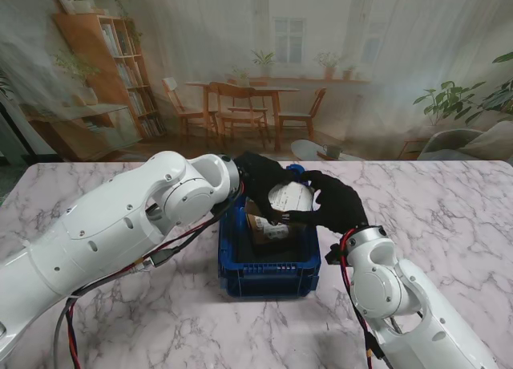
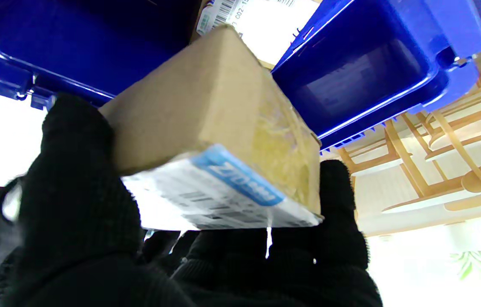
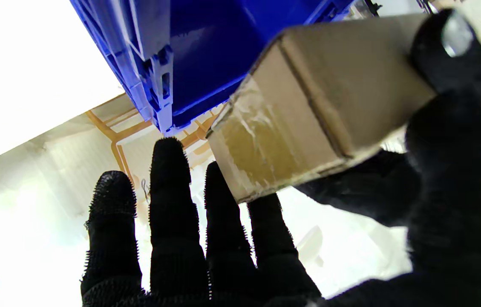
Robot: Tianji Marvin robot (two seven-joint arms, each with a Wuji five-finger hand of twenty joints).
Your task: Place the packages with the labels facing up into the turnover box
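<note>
left hand (image 1: 258, 179): clamped on cardboard package (image 1: 288, 198), thumb one side, fingers the other; held over the box opening.
package: white label face turned up toward stand camera; judged correct orientation, though tilted in left wrist view.
turnover box (image 1: 269, 274): blue, centre of table, just nearer to me than both hands; one labelled package (image 1: 268, 229) already inside.
right hand (image 1: 335, 204): fingers spread and straight in its wrist view, touching package's right end; steadying, not gripping.
step: lowering phase, package not yet released.
next move: level it, lower beside the stowed package, then release; risk of landing askew on the other box.
surface: white marble-pattern table (image 1: 449, 216).
room: printed backdrop showing dining table, chairs, shelves, plants.
</note>
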